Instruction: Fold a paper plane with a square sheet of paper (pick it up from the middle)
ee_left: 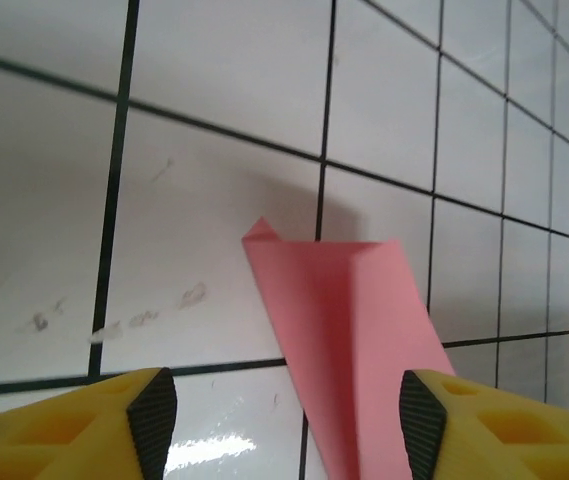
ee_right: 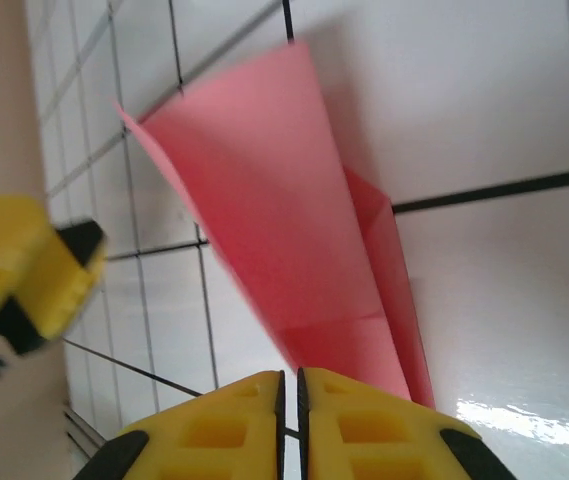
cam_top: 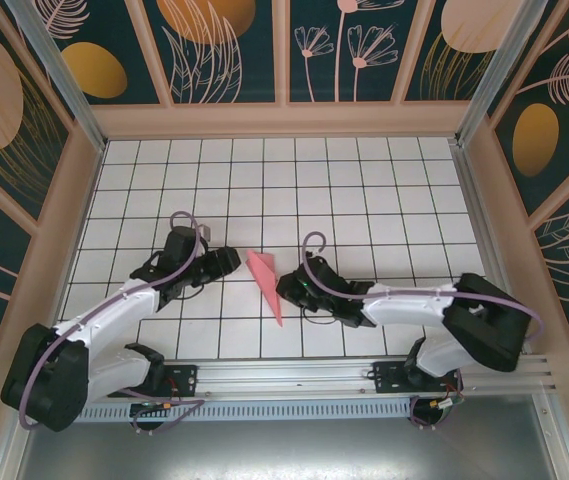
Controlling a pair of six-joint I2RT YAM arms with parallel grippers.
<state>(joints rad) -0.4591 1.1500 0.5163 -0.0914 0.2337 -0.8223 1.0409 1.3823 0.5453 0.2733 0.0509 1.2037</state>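
- Left end effector point(ee_left: 289, 415) open, paper plane point(ee_left: 354, 320) just ahead between its fingers, ungripped.
- Right end effector point(ee_right: 291, 385) nearly closed at plane's edge; hold unclear.
- White gridded counter point(cam_top: 364, 180), floral walls point(cam_top: 234, 50).

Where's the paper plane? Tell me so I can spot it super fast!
Find the white table with black grid lines. Near its front middle, between the left tool and the right tool, sits the paper plane. It's the only pink thing: a narrow folded dart.

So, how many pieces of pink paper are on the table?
1: the paper plane on the table, between the left gripper and the right gripper. I see no other.
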